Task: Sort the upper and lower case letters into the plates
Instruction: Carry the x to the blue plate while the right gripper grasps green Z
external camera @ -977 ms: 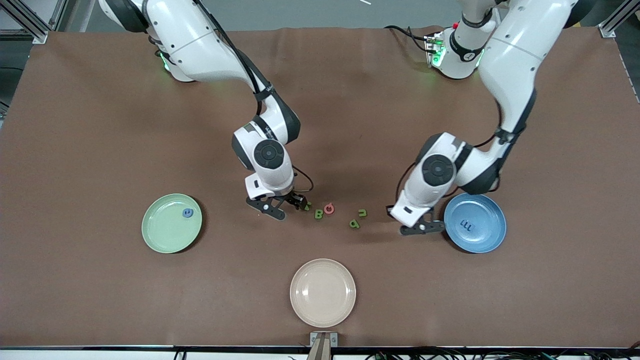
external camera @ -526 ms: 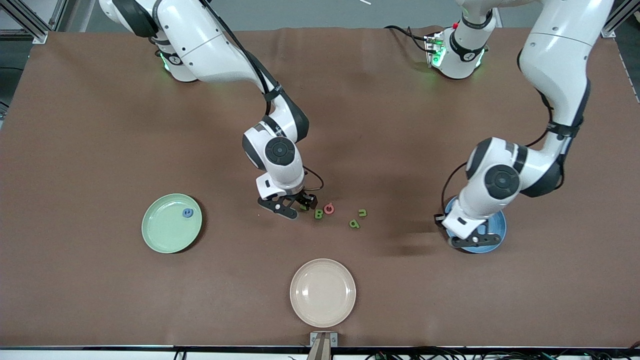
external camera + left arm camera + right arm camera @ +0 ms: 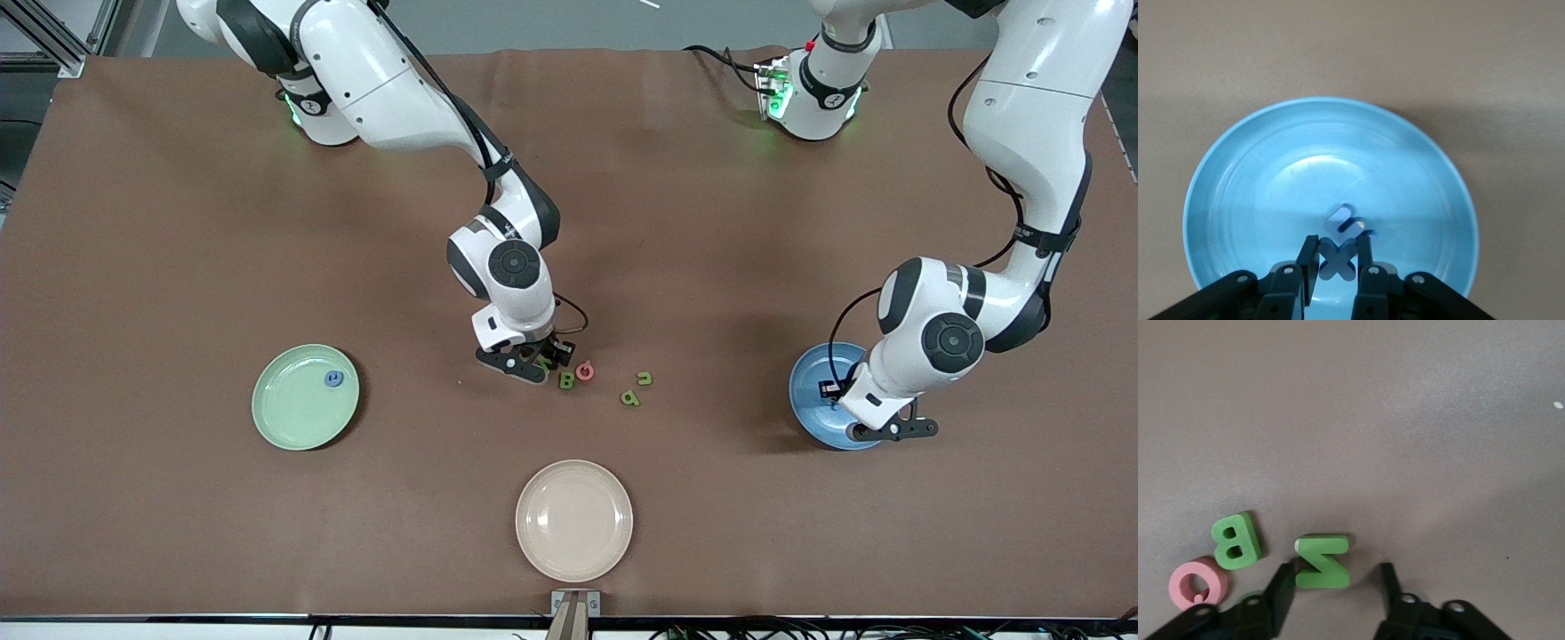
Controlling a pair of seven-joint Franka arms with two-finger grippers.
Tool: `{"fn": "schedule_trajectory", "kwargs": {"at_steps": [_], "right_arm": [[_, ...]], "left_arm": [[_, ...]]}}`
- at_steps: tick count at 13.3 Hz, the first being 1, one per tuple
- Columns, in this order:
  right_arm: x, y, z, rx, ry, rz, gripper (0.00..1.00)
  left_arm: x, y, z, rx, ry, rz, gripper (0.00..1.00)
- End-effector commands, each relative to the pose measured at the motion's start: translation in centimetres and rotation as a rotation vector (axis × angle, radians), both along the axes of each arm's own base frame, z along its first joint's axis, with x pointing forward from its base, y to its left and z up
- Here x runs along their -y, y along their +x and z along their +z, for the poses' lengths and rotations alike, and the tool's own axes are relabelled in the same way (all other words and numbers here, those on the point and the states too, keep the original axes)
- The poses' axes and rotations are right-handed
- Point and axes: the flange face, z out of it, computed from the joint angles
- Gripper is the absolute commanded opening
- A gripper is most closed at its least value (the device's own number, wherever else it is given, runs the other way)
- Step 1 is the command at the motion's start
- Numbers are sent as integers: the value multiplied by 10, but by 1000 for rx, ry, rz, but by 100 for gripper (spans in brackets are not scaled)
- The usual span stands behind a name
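Observation:
My left gripper (image 3: 891,430) (image 3: 1338,261) is shut on a blue letter x (image 3: 1338,259) and holds it over the blue plate (image 3: 811,391) (image 3: 1271,173). Another blue letter (image 3: 1353,223) lies in that plate. My right gripper (image 3: 533,363) (image 3: 1335,587) is open, low over the table, with a green Z (image 3: 1323,562) between its fingers, close to one of them. A green B (image 3: 566,381) (image 3: 1236,541) and a pink Q (image 3: 585,371) (image 3: 1198,583) lie beside the Z. The mint green plate (image 3: 293,418) holds a small blue letter (image 3: 333,379).
Two green lower-case letters (image 3: 630,397) (image 3: 645,379) lie between the Q and the blue plate. A cream-beige plate (image 3: 574,520) sits nearest the front camera, mid-table.
My left arm has swung from beside the green letters toward its own end of the table and now hangs over the blue plate. My right gripper has shifted toward the Z.

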Motion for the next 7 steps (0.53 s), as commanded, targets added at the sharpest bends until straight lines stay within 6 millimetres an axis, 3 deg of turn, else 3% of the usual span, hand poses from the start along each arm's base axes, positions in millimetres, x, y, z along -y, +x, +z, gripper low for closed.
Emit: {"fn": "schedule_trajectory", "kwargs": {"at_steps": [1, 2, 3, 5, 6, 7], "right_arm": [[3, 6, 0, 6, -1, -21, 23], [5, 5, -2, 2, -6, -21, 9], [7, 6, -2, -5, -11, -23, 2], [24, 17, 1, -6, -26, -14, 0], [38, 24, 6, -28, -48, 17, 0], [55, 32, 19, -56, -71, 45, 0]], "left_arm": [[-13, -6, -6, -15, 17, 0, 22], [-15, -7, -6, -15, 25, -5, 23], [-18, -9, -9, -21, 30, -7, 23], [-30, -10, -9, -21, 38, 3, 24], [-31, -12, -12, -27, 38, 4, 37], [-31, -12, -12, -27, 38, 4, 65]]}}
